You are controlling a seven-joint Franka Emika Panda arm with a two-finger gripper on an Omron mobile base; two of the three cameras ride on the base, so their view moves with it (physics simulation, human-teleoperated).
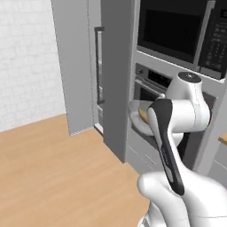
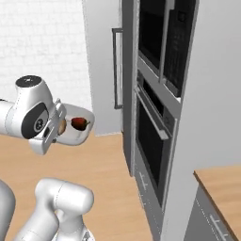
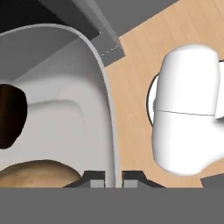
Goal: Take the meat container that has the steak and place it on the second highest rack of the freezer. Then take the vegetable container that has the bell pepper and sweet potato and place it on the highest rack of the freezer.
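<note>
We carry the vegetable container (image 2: 77, 126) level in mid-air, fingers (image 3: 97, 178) pinched tight on its rim, so the bell pepper (image 2: 79, 123) and, seemingly, the sweet potato (image 3: 37, 174) stay inside, short of the freezer (image 2: 106, 66).

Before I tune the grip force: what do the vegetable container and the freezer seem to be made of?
The vegetable container, pinched by its wall in the shut gripper, looks like smooth matte pale-grey plastic or ceramic: thick rounded rim, soft shading, no gloss. The freezer looks like brushed grey steel: flat, even panels and a thin dark bar handle. Being rendered, neither material is certain.
</note>
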